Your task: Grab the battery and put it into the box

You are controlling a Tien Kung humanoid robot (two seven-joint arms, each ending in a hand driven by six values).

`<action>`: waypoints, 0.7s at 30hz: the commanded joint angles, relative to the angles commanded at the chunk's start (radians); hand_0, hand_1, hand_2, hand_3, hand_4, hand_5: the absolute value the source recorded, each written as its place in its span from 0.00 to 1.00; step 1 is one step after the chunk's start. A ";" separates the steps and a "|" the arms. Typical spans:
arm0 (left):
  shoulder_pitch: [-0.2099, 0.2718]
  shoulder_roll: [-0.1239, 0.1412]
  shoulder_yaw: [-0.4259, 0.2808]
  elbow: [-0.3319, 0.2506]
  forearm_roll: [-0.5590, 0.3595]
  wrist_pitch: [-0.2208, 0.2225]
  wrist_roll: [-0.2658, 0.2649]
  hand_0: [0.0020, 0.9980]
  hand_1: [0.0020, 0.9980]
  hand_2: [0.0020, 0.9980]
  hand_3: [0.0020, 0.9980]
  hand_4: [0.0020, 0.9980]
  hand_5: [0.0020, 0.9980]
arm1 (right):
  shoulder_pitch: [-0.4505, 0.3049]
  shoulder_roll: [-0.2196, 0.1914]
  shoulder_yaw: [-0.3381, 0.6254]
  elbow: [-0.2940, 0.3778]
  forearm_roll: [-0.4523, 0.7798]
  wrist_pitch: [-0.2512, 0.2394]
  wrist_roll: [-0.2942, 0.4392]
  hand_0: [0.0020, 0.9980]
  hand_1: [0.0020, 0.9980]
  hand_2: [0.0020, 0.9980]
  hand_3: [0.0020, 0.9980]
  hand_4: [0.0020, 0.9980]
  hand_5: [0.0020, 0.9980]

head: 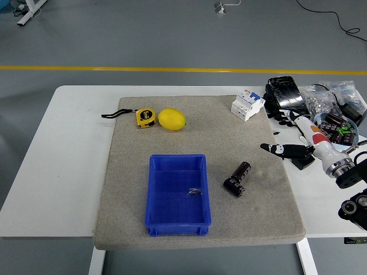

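Battery: a dark cylinder [238, 178] is seen lying on its side on the grey mat, just to the right of the blue box and apart from it; no hand is touching it.
Box: a blue open bin [178, 195] is placed on the near half of the mat; a small dark item [195, 192] is seen on its floor, too small to be identified.
Right hand: the black fingers [289, 151] are held out roughly level at the mat's right edge, extended leftward and loosely spread, with nothing gripped; the battery lies well to the left of and below them.
Right arm: a white forearm with a red mark [316, 136] is brought in from the right edge of the picture.
Mat: a grey felt pad [200, 114] is laid over the white table [69, 143].
Far mat items: a yellow tape measure [145, 117] is set just beside a lemon [171, 119]; a white circuit breaker [247, 105] is seen near the far right corner.
Table right side: a black glossy object [285, 93], clear bags [321, 97] and a bowl of small parts [339, 127] are gathered there, possibly more batteries.
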 joint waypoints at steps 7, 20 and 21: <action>-0.002 0.004 -0.004 0.000 0.017 -0.007 0.001 0.74 0.73 0.78 0.69 0.71 0.71 | 0.075 -0.033 -0.088 0.019 -0.247 0.045 0.038 0.79 0.76 0.79 0.83 1.00 0.32; -0.010 0.005 0.008 0.000 0.000 -0.013 -0.008 0.74 0.73 0.78 0.69 0.71 0.71 | 0.226 -0.053 -0.315 -0.073 -0.606 0.040 0.112 0.74 0.70 0.75 0.74 0.88 0.10; -0.011 0.004 0.009 0.000 -0.002 -0.013 -0.009 0.74 0.73 0.78 0.69 0.71 0.71 | 0.235 -0.054 -0.330 -0.084 -0.607 0.039 0.119 0.74 0.70 0.75 0.74 0.88 0.10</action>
